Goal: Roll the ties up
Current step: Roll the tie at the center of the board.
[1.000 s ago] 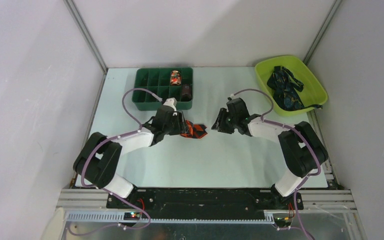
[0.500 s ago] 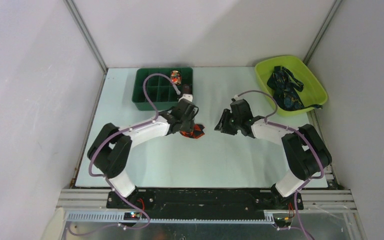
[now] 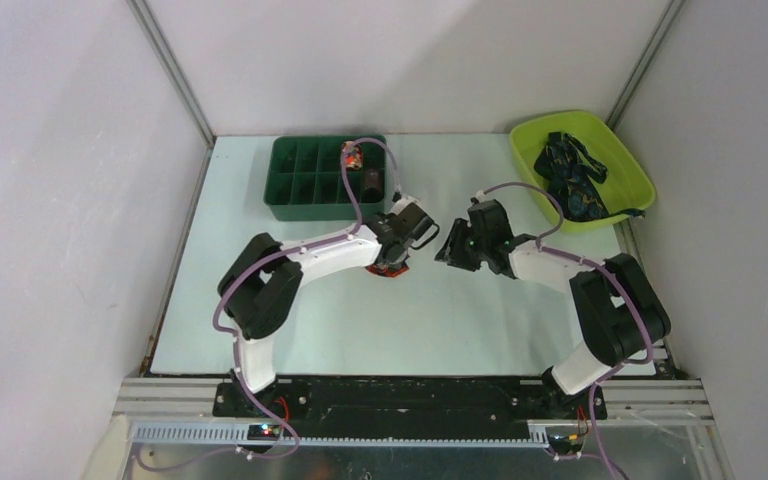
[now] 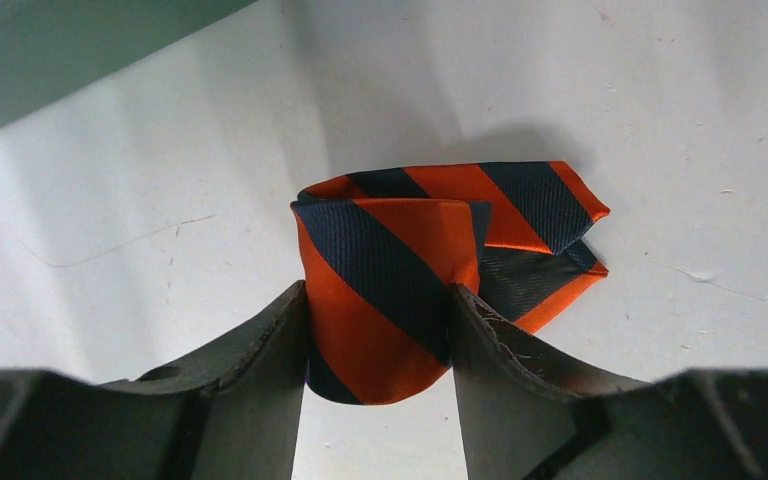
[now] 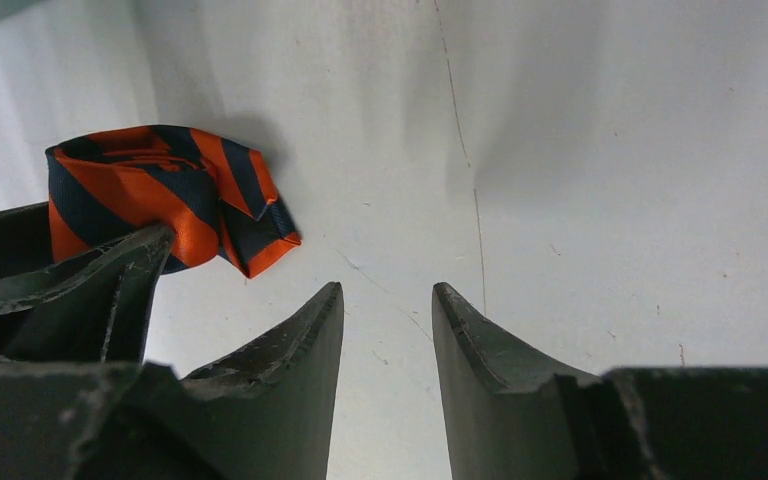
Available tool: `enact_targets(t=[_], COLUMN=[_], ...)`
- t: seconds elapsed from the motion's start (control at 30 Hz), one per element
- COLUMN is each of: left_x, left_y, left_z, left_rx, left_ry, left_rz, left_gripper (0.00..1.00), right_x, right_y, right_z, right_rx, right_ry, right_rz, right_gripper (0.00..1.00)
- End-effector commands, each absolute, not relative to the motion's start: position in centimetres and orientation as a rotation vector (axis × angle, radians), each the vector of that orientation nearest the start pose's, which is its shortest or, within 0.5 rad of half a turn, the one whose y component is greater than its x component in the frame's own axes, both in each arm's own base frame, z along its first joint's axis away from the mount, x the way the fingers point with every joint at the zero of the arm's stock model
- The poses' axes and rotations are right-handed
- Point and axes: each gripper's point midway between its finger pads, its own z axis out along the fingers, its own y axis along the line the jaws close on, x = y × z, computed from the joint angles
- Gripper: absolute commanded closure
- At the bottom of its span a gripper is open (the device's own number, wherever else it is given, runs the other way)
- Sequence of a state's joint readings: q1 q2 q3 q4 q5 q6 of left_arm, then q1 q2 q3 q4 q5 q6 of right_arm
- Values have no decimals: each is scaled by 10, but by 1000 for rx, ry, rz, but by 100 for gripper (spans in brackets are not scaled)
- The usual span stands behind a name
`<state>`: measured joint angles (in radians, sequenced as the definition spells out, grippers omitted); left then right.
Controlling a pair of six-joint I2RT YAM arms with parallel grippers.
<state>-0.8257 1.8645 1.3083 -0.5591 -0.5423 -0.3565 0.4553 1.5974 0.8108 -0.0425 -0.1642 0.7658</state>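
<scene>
Left fingers [image 4: 270, 340] are clenched on the orange-and-navy striped tie [image 4: 400, 250], pinching the rolled part from both sides while it sits on the counter [image 4: 660, 120] near the middle, just in front of the green compartment tray [image 3: 290, 195]. The pointed tail sticks out loose beside the roll, flat on the counter. Right fingers [image 5: 300, 340] hang released and empty just beside it, touching nothing. Two finished rolls [image 3: 352, 155] sit in the tray; dark ties [image 3: 570, 180] wait heaped in the lime bin [image 3: 632, 160].

This looks like the finish of the roll, so the squeeze wants to stay even across the coil: too light and it springs apart, too hard and it buckles. That loose tail probably needs wrapping or tucking in before any lift, and the free right fingers are well placed to press it in.

Against a second ago, the left arm has swung across towards the centre, elbow and wrist both further right, and the tie, then spread out wider past the fingers, now shows as a tight bundle under the wrist; the right arm has barely shifted
</scene>
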Motion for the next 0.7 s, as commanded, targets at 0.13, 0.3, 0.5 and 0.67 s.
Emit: enact_targets(t=[0.13, 0.3, 0.5, 0.67], left_x=[327, 324, 316, 310], left_y=[-239, -249, -264, -271], left_z=[59, 58, 54, 51], left_rx=[569, 615, 679, 709], left_ry=[2412, 2409, 2406, 2409], left_rz=[503, 518, 521, 515], left_gripper=[46, 46, 46, 45], right_x=[326, 325, 324, 323], right_y=[212, 203, 194, 188], right_z=[62, 62, 60, 61], right_rx=[311, 334, 359, 372], right_ry=[2437, 2432, 2432, 2427], right_rz=[729, 716, 696, 687], right_gripper=[59, 59, 59, 59])
